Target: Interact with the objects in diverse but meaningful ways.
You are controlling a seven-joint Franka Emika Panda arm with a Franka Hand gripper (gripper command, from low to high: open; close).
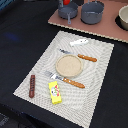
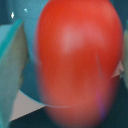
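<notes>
Your wrist view is filled by the red ball (image 2: 77, 62), blurred and very close; the gripper pinches it. On the placemat (image 1: 100, 55): yellow packet (image 1: 55, 92) near the front edge, brown stick (image 1: 32, 85) toward the exterior view's left, white piece (image 1: 79, 42) beyond the plate (image 1: 68, 64).

I count one yellow packet (image 1: 55, 92), one brown stick (image 1: 32, 85), one white piece (image 1: 79, 42) and one plate (image 1: 68, 64). Two pots (image 1: 92, 12) stand beyond, plus what may be a bowl (image 1: 123, 17). My wrist camera fills with one red ball (image 2: 77, 62).
</notes>
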